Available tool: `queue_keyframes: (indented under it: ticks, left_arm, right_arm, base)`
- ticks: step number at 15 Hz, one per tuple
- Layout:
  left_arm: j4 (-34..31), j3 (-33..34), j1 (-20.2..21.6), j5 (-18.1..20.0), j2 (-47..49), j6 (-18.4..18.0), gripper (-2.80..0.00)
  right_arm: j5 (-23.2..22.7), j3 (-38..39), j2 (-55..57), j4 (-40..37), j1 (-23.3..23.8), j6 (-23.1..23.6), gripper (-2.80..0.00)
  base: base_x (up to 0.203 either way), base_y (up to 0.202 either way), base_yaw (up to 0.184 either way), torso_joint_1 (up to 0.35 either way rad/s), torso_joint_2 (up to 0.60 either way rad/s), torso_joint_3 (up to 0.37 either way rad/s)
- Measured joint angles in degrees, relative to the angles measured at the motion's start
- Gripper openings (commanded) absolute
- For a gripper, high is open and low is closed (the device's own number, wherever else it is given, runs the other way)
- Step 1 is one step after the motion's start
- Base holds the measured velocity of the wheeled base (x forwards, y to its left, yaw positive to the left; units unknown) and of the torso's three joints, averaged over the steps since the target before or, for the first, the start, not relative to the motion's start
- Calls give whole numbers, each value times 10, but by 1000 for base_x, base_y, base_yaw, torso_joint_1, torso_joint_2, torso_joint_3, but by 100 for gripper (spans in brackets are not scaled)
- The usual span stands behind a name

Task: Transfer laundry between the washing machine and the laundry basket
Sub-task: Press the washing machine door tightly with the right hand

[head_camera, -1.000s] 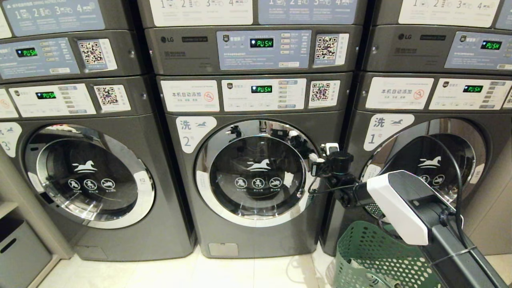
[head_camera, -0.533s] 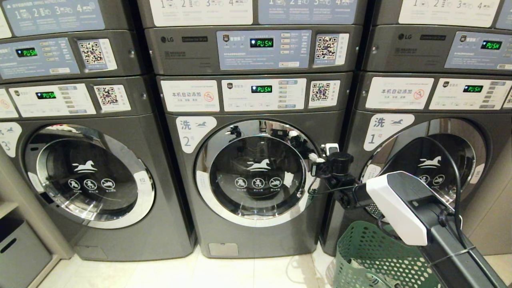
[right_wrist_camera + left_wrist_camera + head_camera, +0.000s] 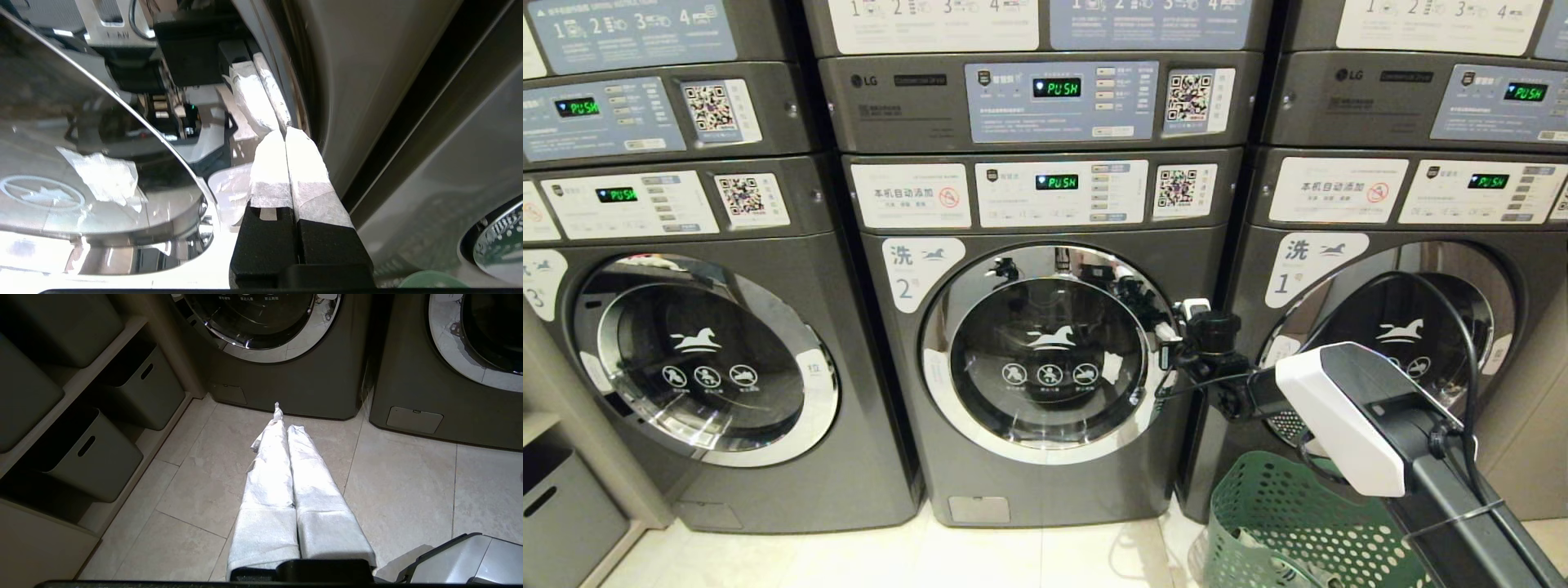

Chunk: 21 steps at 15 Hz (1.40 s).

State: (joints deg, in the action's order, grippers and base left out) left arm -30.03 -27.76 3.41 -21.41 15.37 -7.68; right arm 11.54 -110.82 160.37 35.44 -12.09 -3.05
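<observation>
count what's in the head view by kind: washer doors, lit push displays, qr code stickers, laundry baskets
Washer doors: 3, on washer 3, washer 2 and washer 1
Lit PUSH displays: 6, two a column, e.g.
QR code stickers: 4, e.g.
Laundry baskets: 1, the green basket
Total: 14

Washer door (image 3: 1045, 355) w/ glossy chrome rim, perforated plastic basket (image 3: 1282, 523), matt tile floor (image 3: 408, 490).
</observation>
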Motion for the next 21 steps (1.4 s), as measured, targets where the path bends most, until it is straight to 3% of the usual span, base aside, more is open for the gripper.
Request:
queue_keyframes:
  ticks: [4, 13, 17, 21]
  left_arm:
    - [0, 7, 0, 0, 0, 0, -280]
    - [17, 19, 0, -1, 0, 0, -280]
    - [18, 18, 0, -7, 0, -21, -280]
    - [17, 27, 0, -48, 0, -22, -280]
  right_arm:
    - [2, 13, -10, -16, -1, -1, -280]
    - [-1, 221, -99, 52, -16, -3, -280]
    - [0, 238, -113, 54, -21, -3, -280]
    - [2, 239, -115, 66, -24, -3, -280]
  base:
    - [0, 0, 0, 0, 0, 0]
    - [0, 0, 0, 0, 0, 0]
    - [0, 0, 0, 0, 0, 0]
    - [0, 0, 0, 0, 0, 0]
